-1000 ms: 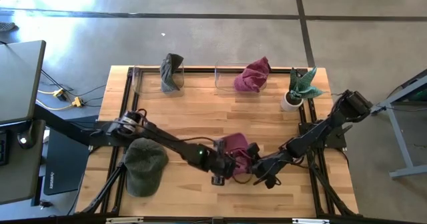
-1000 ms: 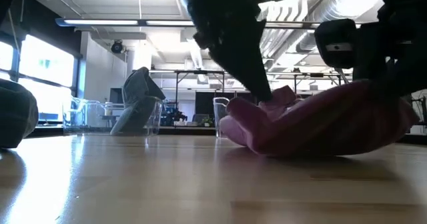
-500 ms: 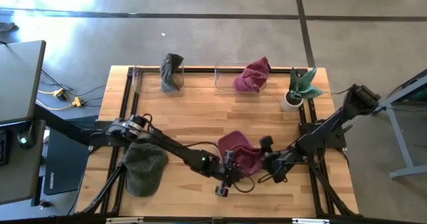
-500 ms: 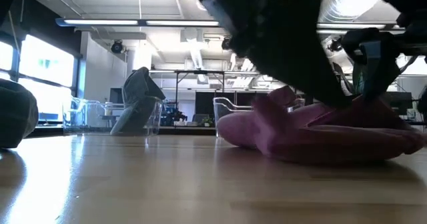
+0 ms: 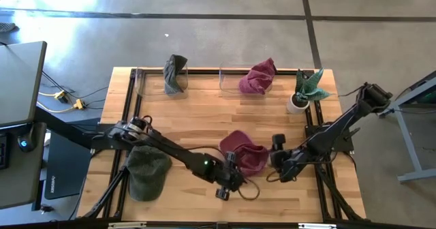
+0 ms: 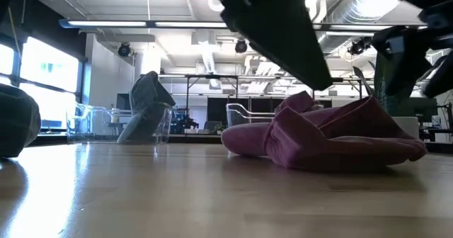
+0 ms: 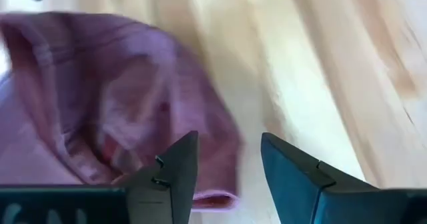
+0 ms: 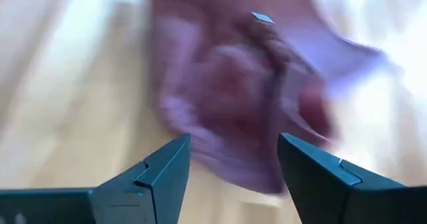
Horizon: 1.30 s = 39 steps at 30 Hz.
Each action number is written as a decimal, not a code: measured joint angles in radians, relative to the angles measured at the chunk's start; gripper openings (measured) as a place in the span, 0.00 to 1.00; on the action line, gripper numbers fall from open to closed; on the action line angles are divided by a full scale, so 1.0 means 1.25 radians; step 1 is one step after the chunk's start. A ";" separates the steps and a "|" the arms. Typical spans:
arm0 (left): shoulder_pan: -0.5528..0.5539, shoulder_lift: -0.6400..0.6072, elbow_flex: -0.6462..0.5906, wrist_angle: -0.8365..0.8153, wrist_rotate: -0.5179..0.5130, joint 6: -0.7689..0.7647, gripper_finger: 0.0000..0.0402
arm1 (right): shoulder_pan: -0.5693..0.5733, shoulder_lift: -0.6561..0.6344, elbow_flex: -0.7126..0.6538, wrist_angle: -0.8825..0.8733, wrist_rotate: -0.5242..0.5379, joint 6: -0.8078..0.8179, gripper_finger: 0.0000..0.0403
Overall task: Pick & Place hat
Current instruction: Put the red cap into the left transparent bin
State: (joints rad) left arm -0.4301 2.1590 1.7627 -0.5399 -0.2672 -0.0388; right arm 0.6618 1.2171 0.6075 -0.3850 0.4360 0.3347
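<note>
A maroon hat (image 5: 243, 154) lies crumpled on the wooden table, near the middle of its near half, resting on its underside (image 6: 325, 135). My left gripper (image 5: 228, 178) stands open just on the hat's near side, raised above the table, and the hat (image 7: 100, 111) shows beyond its fingers. My right gripper (image 5: 276, 158) stands open just to the hat's right, also clear of it, with the hat (image 8: 247, 97) ahead of its fingers. Neither gripper holds anything.
A dark green hat (image 5: 148, 173) lies at the table's near left. At the far edge stand two clear bins, one with a grey hat (image 5: 175, 74) and one with a maroon hat (image 5: 259, 77). A potted plant (image 5: 303, 91) stands at the far right.
Both grippers have opened and let go of the maroon hat. My left gripper has drawn back toward the near edge, my right gripper toward the right edge and up. The hat has slumped down and now lies on the table on its own.
</note>
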 joint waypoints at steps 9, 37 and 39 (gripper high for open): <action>-0.023 0.057 -0.015 0.001 -0.112 0.259 0.37 | 0.021 0.131 0.000 0.143 -0.106 -0.239 0.54; -0.012 0.097 0.051 -0.031 -0.360 0.190 0.01 | 0.026 0.188 -0.001 0.166 0.062 -0.361 0.46; -0.011 0.095 0.051 -0.031 -0.366 0.180 0.01 | 0.026 0.211 -0.001 0.175 0.062 -0.357 0.42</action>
State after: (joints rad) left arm -0.4442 2.2772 1.8259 -0.5789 -0.7245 0.1866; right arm 0.6941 1.4804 0.6064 -0.1659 0.5140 -0.1118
